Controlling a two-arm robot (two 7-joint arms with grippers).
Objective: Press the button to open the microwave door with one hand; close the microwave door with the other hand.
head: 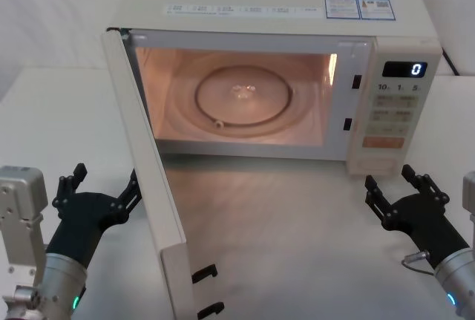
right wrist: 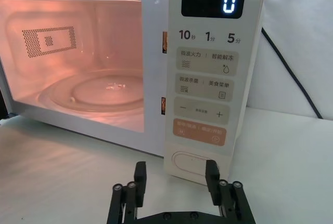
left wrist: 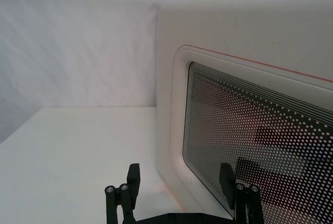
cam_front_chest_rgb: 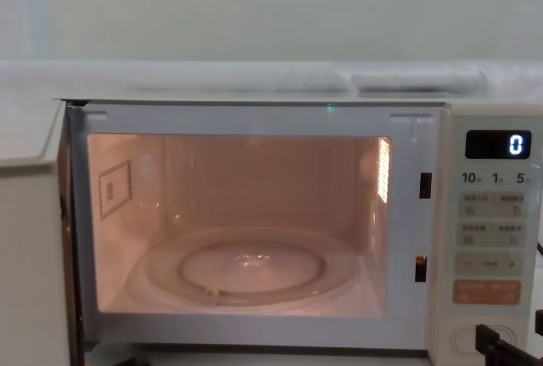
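Note:
The cream microwave (head: 282, 15) stands at the back of the table with its cavity lit and the glass turntable (head: 243, 96) showing. The microwave door (head: 152, 179) is swung wide open toward me on its left hinge. My left gripper (head: 105, 183) is open, just outside the door's outer face; in the left wrist view its fingers (left wrist: 134, 176) point at the dotted window (left wrist: 260, 130). Open too, my right gripper (head: 390, 179) hovers a little in front of the control panel, facing the cream pill-shaped button (right wrist: 191, 162) without touching it.
The display (head: 404, 69) reads 0. An orange key (right wrist: 200, 133) sits just above the button. A black cable (right wrist: 291, 73) runs down behind the microwave on the right. Two black latch hooks (head: 206, 290) stick out from the door's free edge. White table lies between door and right gripper.

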